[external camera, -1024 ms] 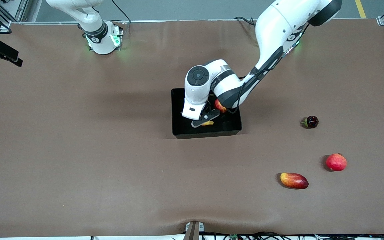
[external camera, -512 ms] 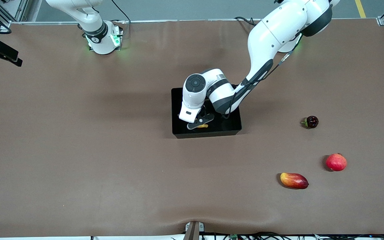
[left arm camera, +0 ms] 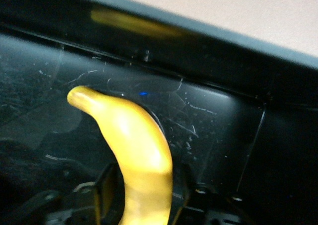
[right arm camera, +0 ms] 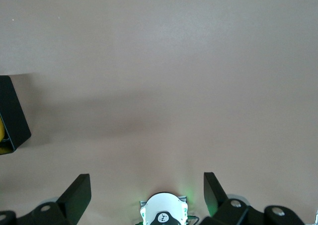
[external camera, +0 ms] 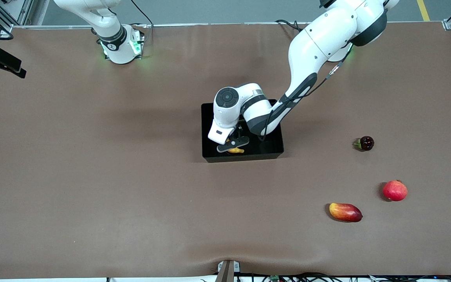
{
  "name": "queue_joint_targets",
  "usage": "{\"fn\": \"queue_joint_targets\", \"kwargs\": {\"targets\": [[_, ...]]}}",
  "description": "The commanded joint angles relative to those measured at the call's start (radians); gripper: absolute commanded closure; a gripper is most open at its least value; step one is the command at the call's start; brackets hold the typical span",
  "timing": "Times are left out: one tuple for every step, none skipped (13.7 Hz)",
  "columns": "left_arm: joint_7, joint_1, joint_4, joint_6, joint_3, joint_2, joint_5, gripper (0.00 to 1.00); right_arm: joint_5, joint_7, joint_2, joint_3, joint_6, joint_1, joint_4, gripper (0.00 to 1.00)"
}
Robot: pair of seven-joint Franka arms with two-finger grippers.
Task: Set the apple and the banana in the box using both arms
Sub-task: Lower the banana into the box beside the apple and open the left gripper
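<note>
Left gripper (external camera: 231, 145) lowered inside the box (external camera: 273, 150), fingers opening around the banana (left arm camera: 134, 150), whose free end reaches toward the box wall nearer the front camera. Apple hidden under the left arm (position cannot be told). Right gripper (right arm camera: 147, 192), jaws spread wide, waits high over bare table near its own base. Mango (external camera: 345, 212), red round fruit (external camera: 395, 190) and small dark fruit (external camera: 365, 143) lie well apart from the box, toward the left arm's end.

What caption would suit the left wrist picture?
Left gripper releases the banana low inside the black box.
</note>
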Motion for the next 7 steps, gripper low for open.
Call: {"fn": "queue_joint_targets", "kwargs": {"targets": [[0.036,0.022,0.015,-0.024,0.001,-0.044,0.024,0.00,-0.004,-0.004,0.010,0.009,-0.013,-0.015,0.022,0.00],[0.038,0.041,0.018,-0.051,-0.007,-0.078,0.021,0.00,-0.002,-0.004,0.010,0.009,-0.012,-0.015,0.022,0.00],[0.056,0.047,0.018,-0.080,-0.007,-0.129,0.019,0.00,-0.002,-0.004,0.010,0.009,-0.012,-0.015,0.022,0.00],[0.100,0.065,0.018,-0.125,-0.008,-0.176,0.007,0.00,-0.002,-0.004,0.010,0.009,-0.012,-0.015,0.022,0.00],[0.140,0.088,0.017,-0.172,-0.022,-0.224,-0.005,0.00,-0.002,-0.004,0.010,0.009,-0.012,-0.015,0.024,0.00],[0.183,0.125,0.018,-0.212,-0.034,-0.265,-0.035,0.00,-0.002,-0.004,0.012,0.009,-0.010,-0.018,0.024,0.00],[0.252,0.162,0.017,-0.247,-0.043,-0.308,-0.068,0.00,-0.002,-0.004,0.012,0.008,-0.010,-0.020,0.024,0.00]]}}
